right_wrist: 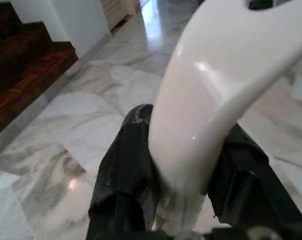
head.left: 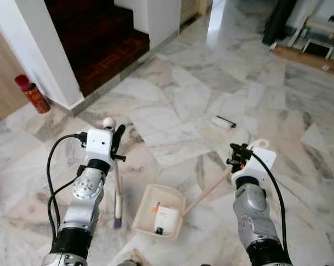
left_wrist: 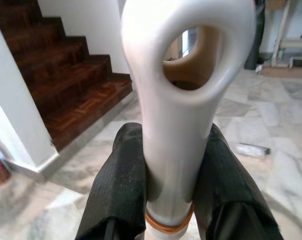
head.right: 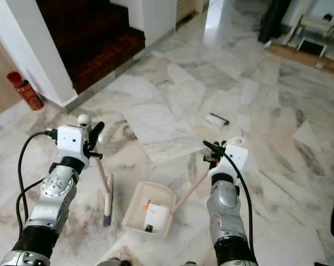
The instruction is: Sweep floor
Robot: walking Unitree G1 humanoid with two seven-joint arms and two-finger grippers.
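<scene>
While I hold the rig here, this is what my feeds give me, biggest thing first.

Floor: grey-veined marble (head.left: 172, 105) fills the space ahead of me, shiny and pale.

Stairs: dark wooden steps (head.left: 100, 39) rise at the far left, beside a white wall corner.

Left arm: my left gripper (head.left: 118, 145) is raised over the floor at left, its two black fingers (left_wrist: 118, 180) pinching the broom handle's white looped end — pressed on either side of it in the left wrist view.

Right arm: my right gripper (head.left: 237, 155) is up at right, its fingers (right_wrist: 128, 165) clamped on the dustpan's curved white handle top.

Dustpan: the cream dustpan (head.left: 146, 209) sits on the floor between my arms, its wooden handle (head.left: 206, 192) slanting up to the right gripper; a white paper scrap with a bit of orange lies inside.

Broom: the broom (head.left: 117, 191) stands nearly upright just left of the dustpan, its purple-tipped head at the floor, close beside the pan's edge — I cannot tell if they touch.

Red canister: (head.left: 32, 93) stands on the floor at the far left by the wall.

Small item: a white object with a black strip (head.left: 224, 122) lies on the marble further ahead, well apart from the dustpan.
</scene>
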